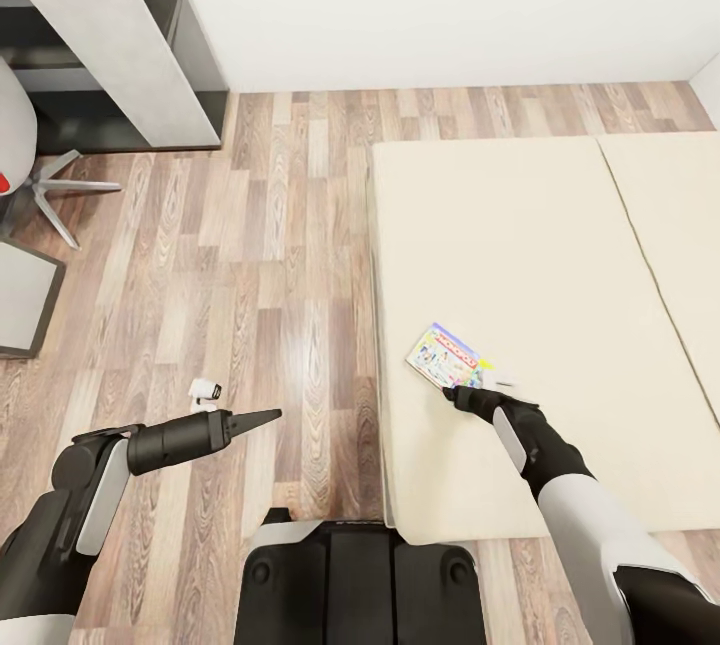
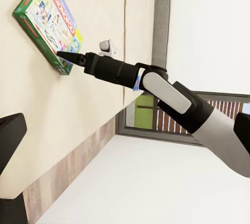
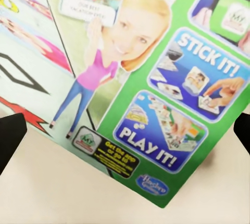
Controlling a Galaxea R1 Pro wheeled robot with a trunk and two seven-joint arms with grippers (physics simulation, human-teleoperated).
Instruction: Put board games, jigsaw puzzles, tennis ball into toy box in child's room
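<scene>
Right gripper [image 1: 452,392] — perhaps touching — board game [image 1: 441,354]

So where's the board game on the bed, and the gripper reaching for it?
board game [image 1: 442,355]: head view, middle of its printed lid.
right gripper [image 1: 458,392]: head view, between its fingertips.
bed [image 1: 540,225]: head view, bare mattress.

Light is bright, even and diffuse, with only faint shadows under the desk [image 1: 120,55] and the chair base [image 1: 55,190]. A soft sheen glares off the wood floor [image 1: 250,255] near the bed's [image 1: 520,255] left edge. The right wrist view is slightly blurred, the board game's [image 3: 156,78] print soft and washed out.
</scene>
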